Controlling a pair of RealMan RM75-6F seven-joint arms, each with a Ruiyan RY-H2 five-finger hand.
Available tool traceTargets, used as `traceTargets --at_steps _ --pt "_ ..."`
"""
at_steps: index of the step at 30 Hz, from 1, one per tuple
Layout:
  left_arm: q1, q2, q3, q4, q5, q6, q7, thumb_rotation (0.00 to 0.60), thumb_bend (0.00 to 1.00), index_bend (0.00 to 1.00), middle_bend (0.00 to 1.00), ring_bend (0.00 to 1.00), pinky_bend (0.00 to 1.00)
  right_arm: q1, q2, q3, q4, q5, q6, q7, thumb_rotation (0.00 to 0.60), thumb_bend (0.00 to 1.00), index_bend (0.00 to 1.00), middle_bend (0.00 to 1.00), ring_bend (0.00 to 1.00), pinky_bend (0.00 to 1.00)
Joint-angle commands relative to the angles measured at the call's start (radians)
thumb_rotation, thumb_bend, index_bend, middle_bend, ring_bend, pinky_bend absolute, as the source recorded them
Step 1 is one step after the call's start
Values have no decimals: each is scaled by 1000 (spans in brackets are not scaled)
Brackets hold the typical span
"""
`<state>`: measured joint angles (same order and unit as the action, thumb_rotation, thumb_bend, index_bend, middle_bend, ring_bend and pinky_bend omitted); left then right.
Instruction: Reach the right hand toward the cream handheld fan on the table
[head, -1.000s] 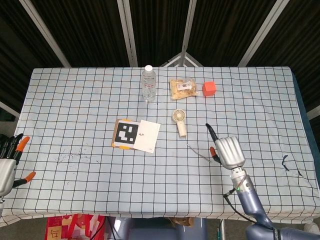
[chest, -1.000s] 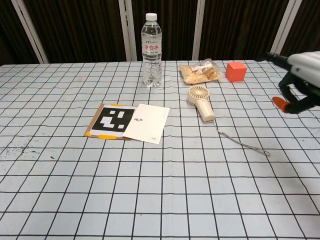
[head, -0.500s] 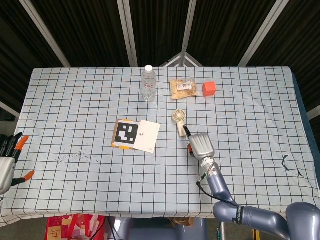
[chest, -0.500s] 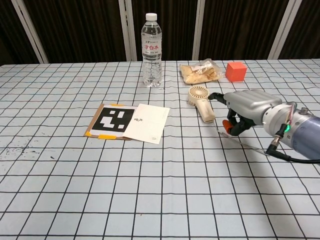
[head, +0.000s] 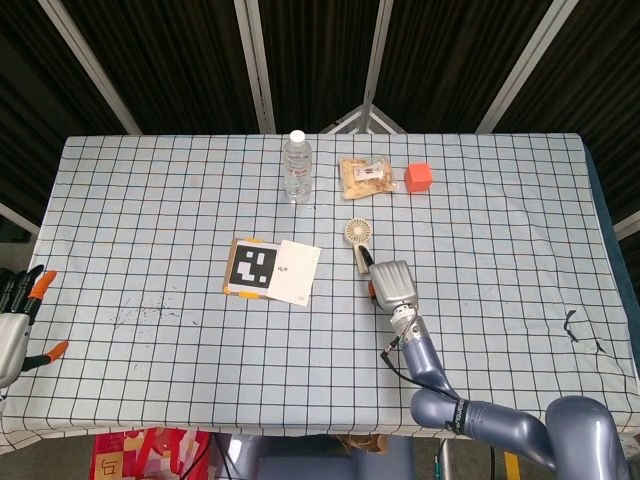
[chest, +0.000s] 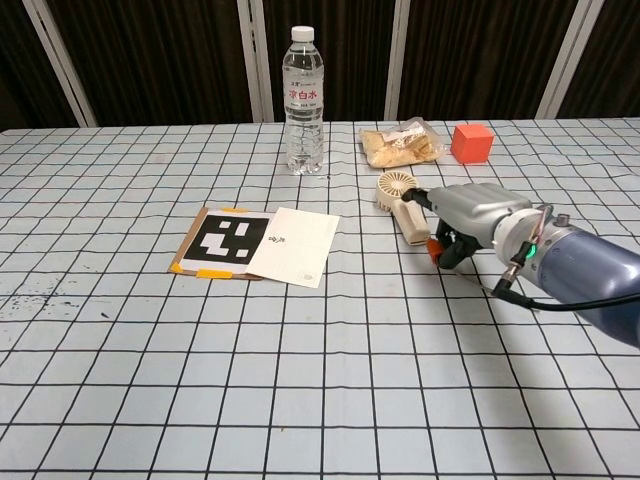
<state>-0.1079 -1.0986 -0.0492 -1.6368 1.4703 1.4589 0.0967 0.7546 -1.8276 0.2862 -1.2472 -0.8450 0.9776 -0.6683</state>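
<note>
The cream handheld fan lies flat near the table's middle, its round head pointing away from me. In the chest view the fan is just left of my right hand. That hand hovers low at the near end of the fan's handle, fingers curved downward. A dark fingertip is right by the handle, and the orange-tipped thumb stands apart below. It holds nothing. My left hand hangs at the table's near left edge with its fingers spread, seen only in the head view.
A water bottle, a snack bag and a red cube stand along the far side. A marker card with white paper lies left of the fan. The checked tablecloth covers the table.
My right hand swept left across the table from the right side and now sits against the near end of the fan's handle. The left hand stayed put.
</note>
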Motion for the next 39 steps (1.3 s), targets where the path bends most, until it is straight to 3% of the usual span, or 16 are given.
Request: traceTargets --at_steps 1,28,39 --pt "0 0 0 0 -1 0 1 600 89 0 0 0 0 6 -5 3 9 5 -3 5 600 644 0 788 885 955" --pt "-2 2 1 -4 -3 -5 -5 600 89 0 0 0 0 13 -34 -51 56 46 -15 -17 600 662 0 787 885 955" --pt "-3 3 1 -6 -7 -9 -11 600 89 0 0 0 0 17 -33 -45 55 63 -2 -29 600 668 0 788 878 948"
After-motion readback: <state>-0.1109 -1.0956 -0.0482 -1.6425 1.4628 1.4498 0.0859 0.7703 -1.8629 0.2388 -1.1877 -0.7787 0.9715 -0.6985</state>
